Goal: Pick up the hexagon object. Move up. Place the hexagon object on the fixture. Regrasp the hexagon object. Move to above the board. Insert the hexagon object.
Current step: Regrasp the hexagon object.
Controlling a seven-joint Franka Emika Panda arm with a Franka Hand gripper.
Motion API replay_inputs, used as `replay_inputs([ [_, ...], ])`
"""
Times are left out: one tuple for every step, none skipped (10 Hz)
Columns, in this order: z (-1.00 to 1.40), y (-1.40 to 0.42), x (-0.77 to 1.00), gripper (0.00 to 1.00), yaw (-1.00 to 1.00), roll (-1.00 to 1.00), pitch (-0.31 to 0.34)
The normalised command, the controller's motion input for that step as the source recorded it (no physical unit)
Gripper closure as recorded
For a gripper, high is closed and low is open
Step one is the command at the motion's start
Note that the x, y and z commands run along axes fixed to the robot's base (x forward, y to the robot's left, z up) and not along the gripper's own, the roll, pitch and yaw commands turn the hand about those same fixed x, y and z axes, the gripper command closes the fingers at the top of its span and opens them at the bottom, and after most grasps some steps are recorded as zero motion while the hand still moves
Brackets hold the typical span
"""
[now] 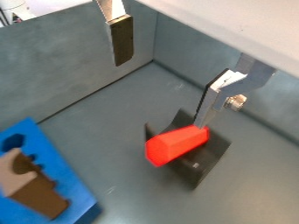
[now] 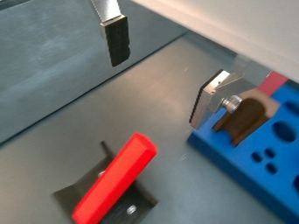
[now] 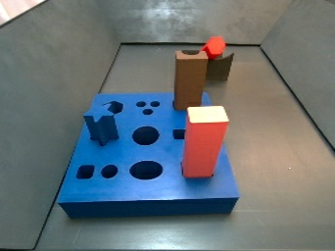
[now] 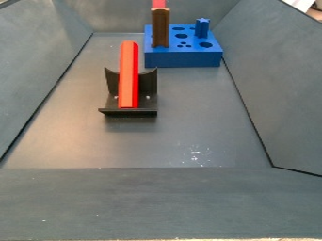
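While the hexagon object [image 4: 128,75] rests tilted in the fixture [image 4: 128,102], gripper [image 1: 170,66] above it, fingers spread apart and empty, board [image 4: 184,53] well behind the fixture.

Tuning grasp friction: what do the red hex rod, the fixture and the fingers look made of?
Hex rod, resting on the fixture: likely plastic, uniform bright red, smooth with a soft sheen. Fixture: dark, matte; could be printed plastic or coated metal, with a screw visible in its base in a wrist view. Gripper above it, open, holding nothing: fingers look like brushed silver metal plates with dark, probably rubber, pads.
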Motion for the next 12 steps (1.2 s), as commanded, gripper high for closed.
replay_inputs([
  [0.01, -0.01, 0.00, 0.00, 0.04, 1.00, 0.025],
  [0.01, -0.02, 0.01, 0.00, 0.05, 1.00, 0.030],
  [0.00, -0.02, 0.02, 0.00, 0.05, 1.00, 0.040],
  [0.00, -0.02, 0.04, 0.00, 0.05, 1.00, 0.049],
  [0.00, -0.02, 0.05, 0.00, 0.05, 1.00, 0.058],
  [0.00, -0.03, 0.07, 0.00, 0.06, 1.00, 0.077],
  [0.00, -0.03, 0.08, 0.00, 0.07, 1.00, 0.093],
  [0.00, -0.04, 0.09, 0.00, 0.07, 1.00, 0.106],
  [-0.01, -0.04, 0.10, 0.00, 0.10, 1.00, 0.143],
  [0.00, -0.04, 0.10, 0.00, 0.11, 1.00, 0.156],
  [-0.01, -0.05, 0.10, 0.00, 0.14, 1.00, 0.184],
  [-0.01, -0.05, 0.10, 0.00, 0.18, 1.00, 0.205],
])
